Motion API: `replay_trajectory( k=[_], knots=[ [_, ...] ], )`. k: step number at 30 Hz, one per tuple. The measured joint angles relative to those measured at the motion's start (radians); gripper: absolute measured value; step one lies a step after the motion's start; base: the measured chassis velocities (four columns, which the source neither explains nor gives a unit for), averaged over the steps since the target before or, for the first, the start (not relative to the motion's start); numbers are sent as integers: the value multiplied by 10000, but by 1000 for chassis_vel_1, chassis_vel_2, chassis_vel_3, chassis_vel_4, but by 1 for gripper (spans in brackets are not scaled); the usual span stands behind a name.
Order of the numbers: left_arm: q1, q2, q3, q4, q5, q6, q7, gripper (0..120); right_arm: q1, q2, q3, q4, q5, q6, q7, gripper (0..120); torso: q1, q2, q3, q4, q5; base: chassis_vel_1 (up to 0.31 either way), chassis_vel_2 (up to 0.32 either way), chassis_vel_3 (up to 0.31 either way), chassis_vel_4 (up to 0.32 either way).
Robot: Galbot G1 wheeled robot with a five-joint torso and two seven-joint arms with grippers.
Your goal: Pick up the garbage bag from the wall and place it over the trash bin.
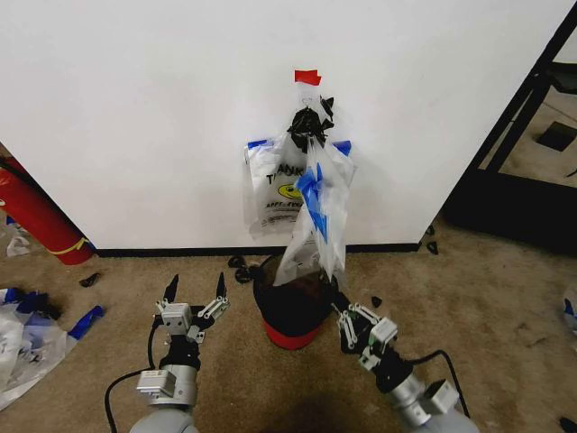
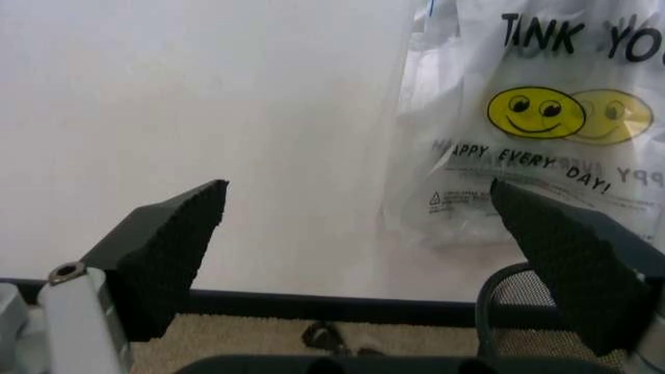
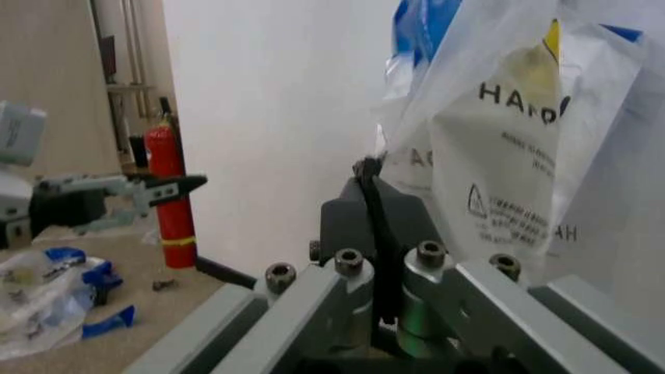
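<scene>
The left tool hovers wide open and empty, left of the trash bin. The right tool, pressed shut, holds the hanging bag's lower end. The garbage bag hangs crumpled on the wall, smiley face showing.

silver-grey arms, black cables, black-padded end effector fingers.

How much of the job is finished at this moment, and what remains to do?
Only the grasp looks done: the garbage bag hangs on the wall, above the trash bin. In hand: the left gripper hovers open left of the bin; the right gripper is shut on the bag's lower end. Left: taking the bag down and fitting it over the bin.
</scene>
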Motion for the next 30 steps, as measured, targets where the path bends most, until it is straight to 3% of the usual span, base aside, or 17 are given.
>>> replay_trajectory(
  k=[13,30],
  knots=[
    [99,-80,-66,-14,5,-17,2,100,-901,203,416,-341,-938,1708,30,0,0,0,0,0,0,0,0,0,0],
    [52,-190,12,109,100,-18,2,100,-1360,800,285,-1043,-1749,2816,-5,0,0,0,0,0,-1,0,0,0,0]
  ],
)
